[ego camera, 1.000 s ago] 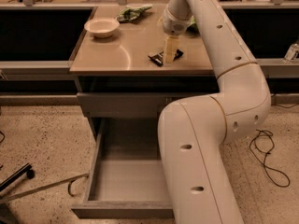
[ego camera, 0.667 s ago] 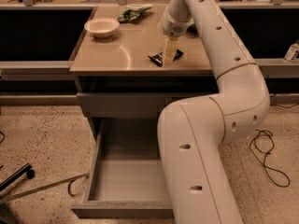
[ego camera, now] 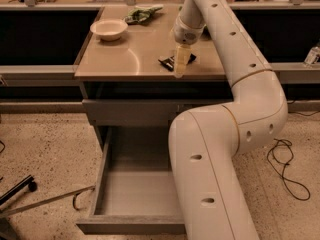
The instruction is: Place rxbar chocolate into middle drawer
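You've got the gripper (ego camera: 180,66) at upper centre, right in front of the rxbar chocolate (ego camera: 166,61), so only the bar's dark ends peek out either side, lettering too small to read. Lower right, the arm (ego camera: 225,149) hides the right wall of the middle drawer (ego camera: 130,194) and runs off the bottom edge

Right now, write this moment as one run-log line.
gripper: down at rxbar chocolate on cabinet top | rxbar chocolate: not yet in drawer | middle drawer: open, below cabinet top
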`<action>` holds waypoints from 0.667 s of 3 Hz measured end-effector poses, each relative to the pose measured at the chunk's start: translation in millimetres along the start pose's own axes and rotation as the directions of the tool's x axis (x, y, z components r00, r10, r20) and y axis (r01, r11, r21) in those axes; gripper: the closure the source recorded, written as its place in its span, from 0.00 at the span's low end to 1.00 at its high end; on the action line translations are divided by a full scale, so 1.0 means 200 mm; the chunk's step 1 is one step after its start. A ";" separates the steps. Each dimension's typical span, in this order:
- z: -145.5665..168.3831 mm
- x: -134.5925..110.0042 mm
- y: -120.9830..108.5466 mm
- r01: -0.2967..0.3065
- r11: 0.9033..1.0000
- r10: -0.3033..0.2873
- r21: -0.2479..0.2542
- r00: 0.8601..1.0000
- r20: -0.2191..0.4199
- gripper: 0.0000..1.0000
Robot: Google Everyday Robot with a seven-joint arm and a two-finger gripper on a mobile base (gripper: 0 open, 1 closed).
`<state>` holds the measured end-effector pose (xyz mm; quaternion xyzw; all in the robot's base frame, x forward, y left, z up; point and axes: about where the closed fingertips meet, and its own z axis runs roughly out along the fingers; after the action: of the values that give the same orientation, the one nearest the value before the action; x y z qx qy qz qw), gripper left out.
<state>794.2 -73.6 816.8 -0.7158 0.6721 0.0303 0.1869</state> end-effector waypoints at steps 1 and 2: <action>0.03 0.01 0.02 -0.008 1.000 0.008 -0.017 1.000 -0.001 0.00; 0.03 0.00 0.02 -0.003 1.000 0.003 -0.024 1.000 0.000 0.01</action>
<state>791.0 -72.4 809.6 -0.7172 0.6726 0.0387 0.1782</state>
